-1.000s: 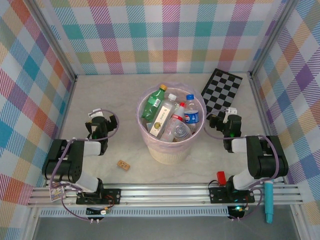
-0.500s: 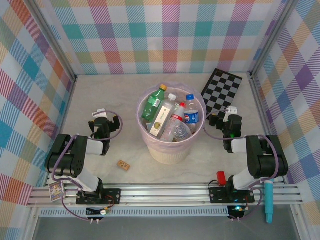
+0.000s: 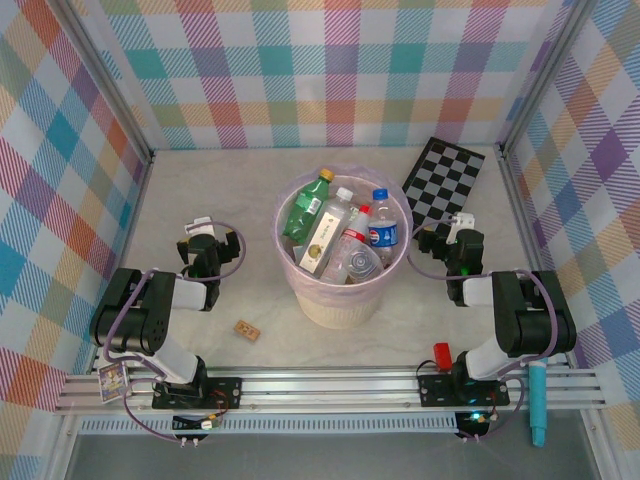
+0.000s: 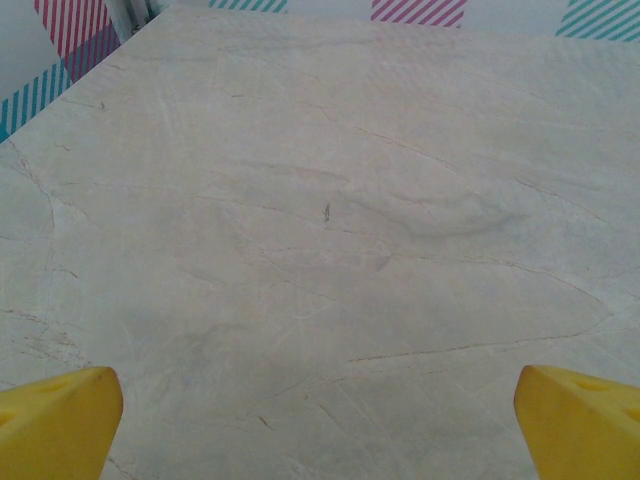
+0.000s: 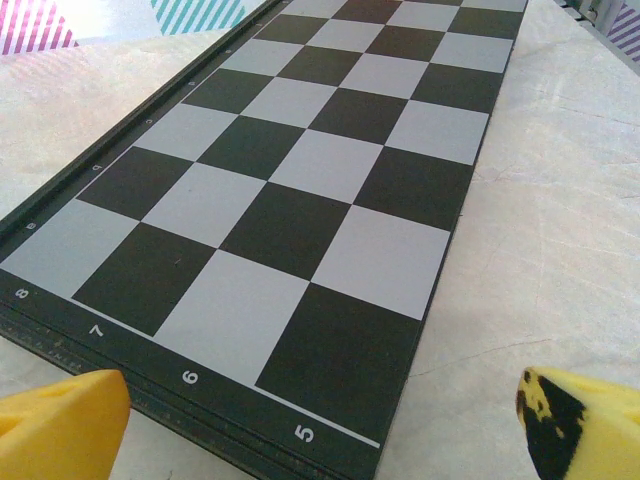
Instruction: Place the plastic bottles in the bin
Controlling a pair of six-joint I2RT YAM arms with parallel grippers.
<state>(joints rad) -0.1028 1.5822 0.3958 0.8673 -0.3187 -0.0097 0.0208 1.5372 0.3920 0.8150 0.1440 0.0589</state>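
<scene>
Over the bench [image 3: 200, 180], top external view. Item one: bin [image 3: 345, 300], at centre between the two arms. Item two: plastic bottles [image 3: 345, 240]. All those we can find are packed inside the bin, caps mostly toward 12 o'clock. The green bottle [image 3: 305, 212] is on the 10 o'clock side, long axis tilted, yellow cap toward 1 o'clock. The blue-capped bottle [image 3: 383, 232] is on the 2 o'clock side, near upright. The left claw [image 3: 201, 232] sits at the bin's 9 o'clock, pointing to 12, so the bin lies at its 3 o'clock. The right claw [image 3: 447, 232] sits at the bin's 3 o'clock, near the rim and the nearer of the two, so the bin lies at its 9 o'clock. The checkerboard [image 3: 447, 185] is at 2 o'clock of the bin, the brown block [image 3: 247, 329] at 7 o'clock. We judge no pick outstanding. The bottle count is hard to make out, since upper bottles and the pink liner cover the lower ones.

Left wrist view. Left claw [image 4: 320, 425] released, yellow fingertips [image 4: 55, 420] wide apart at the lower corners, bare bench between them and ahead.

Right wrist view. Right claw [image 5: 320, 425] released, fingertips [image 5: 60, 425] wide apart, holding nothing. The checkerboard [image 5: 300, 200] is ahead at 12 o'clock, its far end cut off by the frame.
</scene>
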